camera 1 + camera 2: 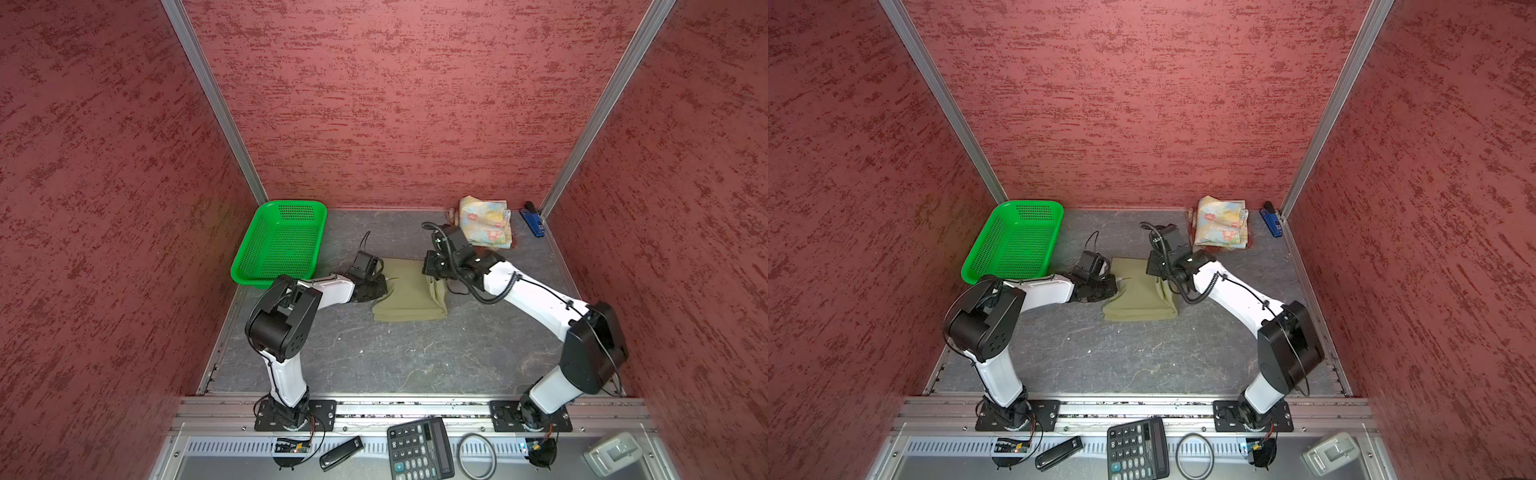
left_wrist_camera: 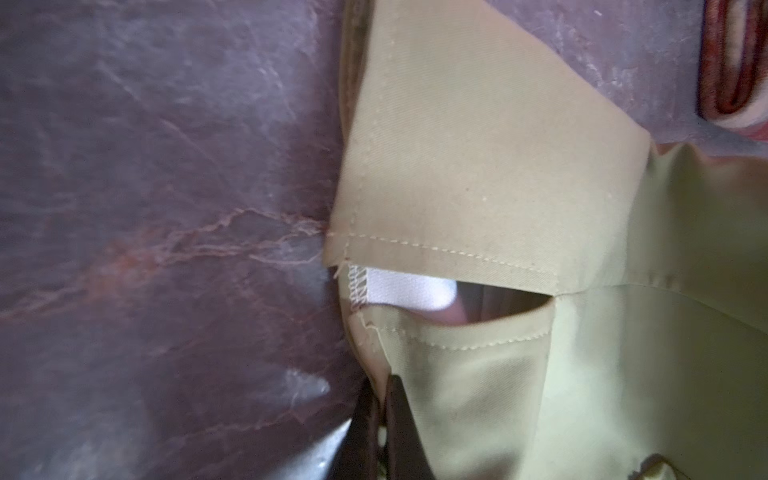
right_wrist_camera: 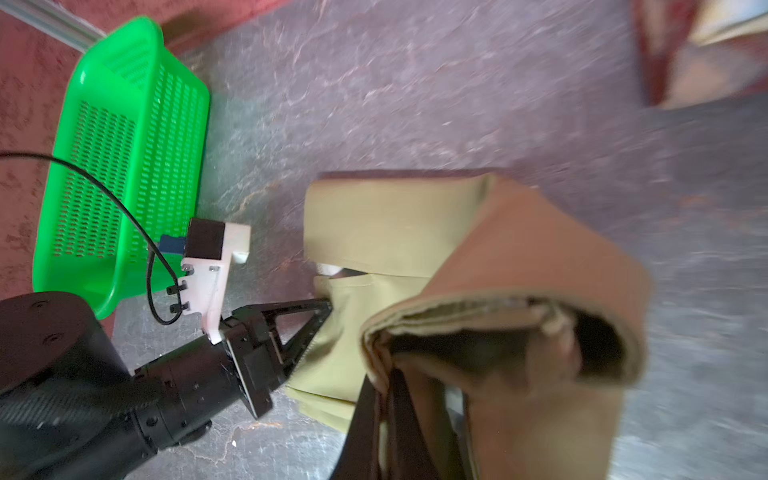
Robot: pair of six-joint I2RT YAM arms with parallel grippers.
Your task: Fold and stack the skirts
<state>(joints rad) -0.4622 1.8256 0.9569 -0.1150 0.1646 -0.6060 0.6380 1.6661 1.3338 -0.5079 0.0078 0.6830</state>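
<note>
left pincer point(image 3: 325, 306) clamped on plain olive-khaki cloth skirt point(image 1: 405, 291) edge | right pincer point(image 3: 384, 411) clamped on its lifted fold | risk: uneven pull may skew fold

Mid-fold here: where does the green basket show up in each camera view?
Top view: green basket, back left of the table.
Top view: same spot.
Left wrist: not in view.
Right wrist: beyond the left gripper.
Shared landmark: olive skirt, in all four.

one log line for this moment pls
stage: folding olive skirt | left hand: shut on its left edge | right hand: shut on lifted right edge | stack: floral skirt on plaid skirt, back right
</note>
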